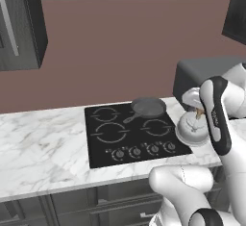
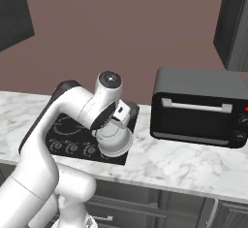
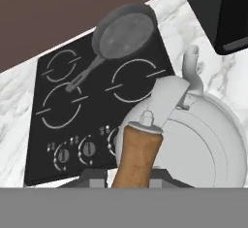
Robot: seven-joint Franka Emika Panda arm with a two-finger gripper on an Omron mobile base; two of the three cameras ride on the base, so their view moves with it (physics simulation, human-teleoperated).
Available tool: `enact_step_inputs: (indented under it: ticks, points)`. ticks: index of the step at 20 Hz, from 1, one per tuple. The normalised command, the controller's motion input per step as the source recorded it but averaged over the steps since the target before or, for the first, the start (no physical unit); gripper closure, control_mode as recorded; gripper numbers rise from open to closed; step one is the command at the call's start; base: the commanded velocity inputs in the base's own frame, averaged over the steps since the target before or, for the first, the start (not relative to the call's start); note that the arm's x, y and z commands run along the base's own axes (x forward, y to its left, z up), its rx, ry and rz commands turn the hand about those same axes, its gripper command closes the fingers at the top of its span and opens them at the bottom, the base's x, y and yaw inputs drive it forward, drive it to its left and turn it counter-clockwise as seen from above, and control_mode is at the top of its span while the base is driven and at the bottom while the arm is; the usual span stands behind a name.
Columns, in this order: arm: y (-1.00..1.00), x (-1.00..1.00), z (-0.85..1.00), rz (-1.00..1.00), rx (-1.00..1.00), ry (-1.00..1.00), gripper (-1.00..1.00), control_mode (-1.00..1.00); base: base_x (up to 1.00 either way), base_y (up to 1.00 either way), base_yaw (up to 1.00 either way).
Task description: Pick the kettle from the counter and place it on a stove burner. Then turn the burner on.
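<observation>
The counter (image 1: 43, 138) runs wide and pale under everything, its marble stretching off to the claw's left, with the black cooktop (image 1: 96, 150) set into it. Off to the claw's right squats a dark toaster oven (image 2: 201, 108). On the glass, beyond and to the left of the claw, sits a grey frying pan (image 3: 123, 33), its handle reaching toward the biggest ring, the stove burner (image 3: 60, 106), which is bare. A row of knobs (image 1: 144, 150) lines the near edge of the glass, just left of the claw.

Right under the claw is the kettle (image 3: 203, 144), squat and silver, at the cooktop's right edge, half over the glass and half over marble as far as I can judge (whether its base rests on the surface or hangs just clear of it, I cannot tell). The gripper (image 1: 198, 110) is down at the kettle's top, with the tan stem (image 3: 139, 156) rising between its fingertips. The stem looks held, with the fingertips showing on either side of it, yet I cannot tell whether they are clamped.

I would guess the kettle is stiff and fairly light if empty, with a smooth, slippery dome. The stem is the sensible hold; it is thin, so the body may swing or twist beneath it when carried.
</observation>
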Motion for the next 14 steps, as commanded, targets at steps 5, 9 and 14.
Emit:
enact_step_inputs:
  ticks: [5, 9, 14]
  points:
    - [0.73, 0.00, 0.13, 0.18, 0.00, 0.13, 1.00, -1.00, 0.00, 0.00, 0.00]
    - [0.70, 0.00, 0.13, 0.18, 0.00, 0.14, 1.00, -1.00, 0.00, 0.00, 0.00]
    - [0.64, 0.05, 0.15, 0.18, 0.00, 0.11, 1.00, -1.00, 0.00, 0.00, 0.00]
